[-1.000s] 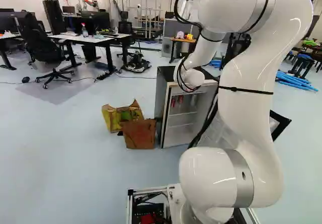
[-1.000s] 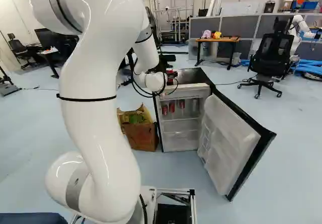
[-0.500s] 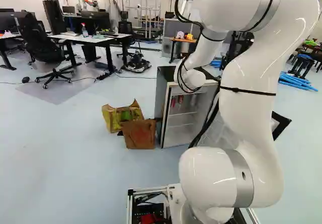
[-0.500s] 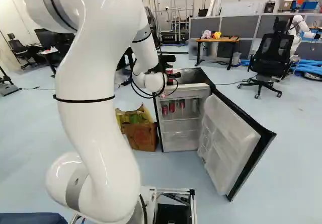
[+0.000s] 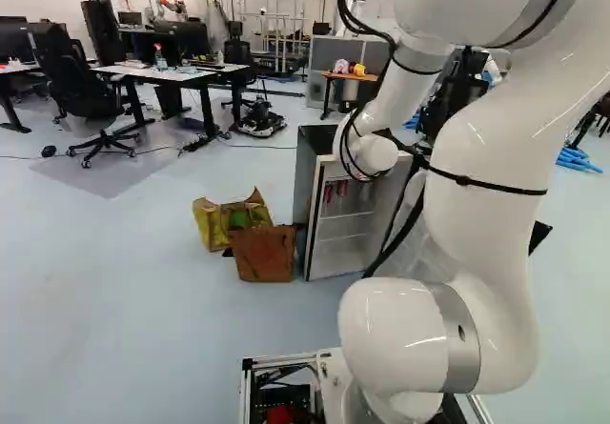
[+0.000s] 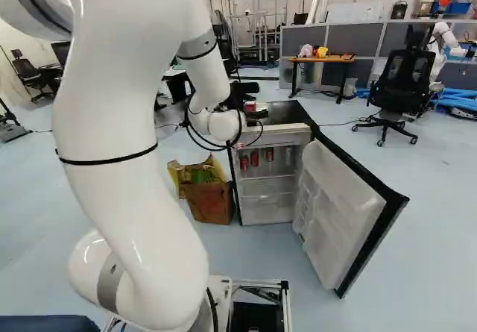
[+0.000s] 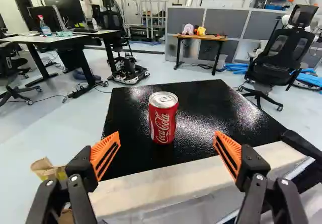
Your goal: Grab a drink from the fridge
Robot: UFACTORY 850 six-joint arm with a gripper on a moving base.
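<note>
Left of the fridge, brown bag on the floor | on the fridge's top, towards its left, red can upright, long axis vertical, far of the gripper, nearly centred on its widely spread jaws; gripper backing away | right, door swung open.

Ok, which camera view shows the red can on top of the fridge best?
The wrist view: there the can stands whole and unobstructed on the fridge, ahead of the open end effector. The right base view shows it small and partly hidden, beside the arm's end; in the left base view it cannot be seen.
</note>
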